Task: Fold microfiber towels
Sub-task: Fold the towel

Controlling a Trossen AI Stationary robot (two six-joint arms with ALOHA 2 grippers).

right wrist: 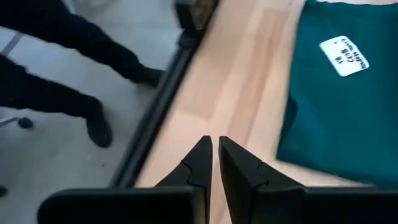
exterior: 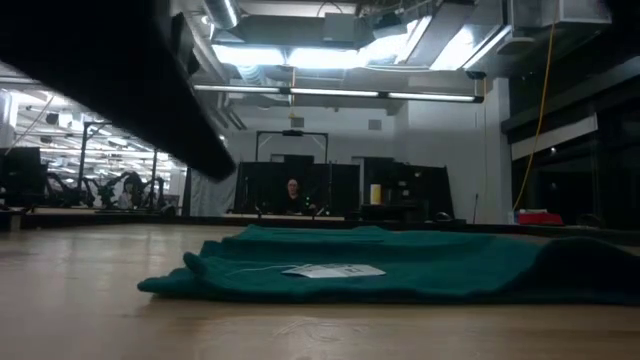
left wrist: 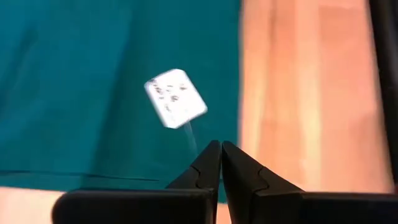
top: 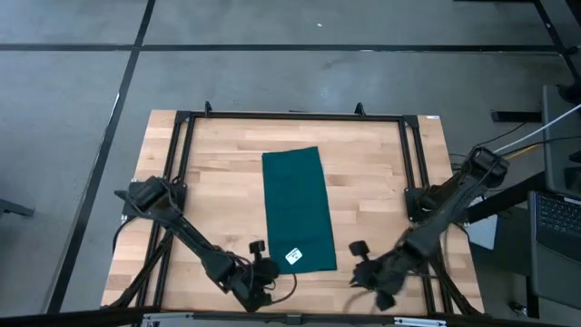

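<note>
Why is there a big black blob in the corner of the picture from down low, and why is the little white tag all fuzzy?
Low view: the black blob is a robot arm so near the camera that it goes dark and blurred. Left wrist view: the white tag on the green towel looks smeared, its print unreadable. Right wrist view: the tag is sharper, its print visible. Low view again: ceiling lights glare bright white.

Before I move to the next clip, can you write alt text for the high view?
A dark teal microfiber towel, folded into a long rectangle with a white tag near one end, lies on a wooden table. The left gripper and right gripper sit shut beside that end, neither touching it.
</note>
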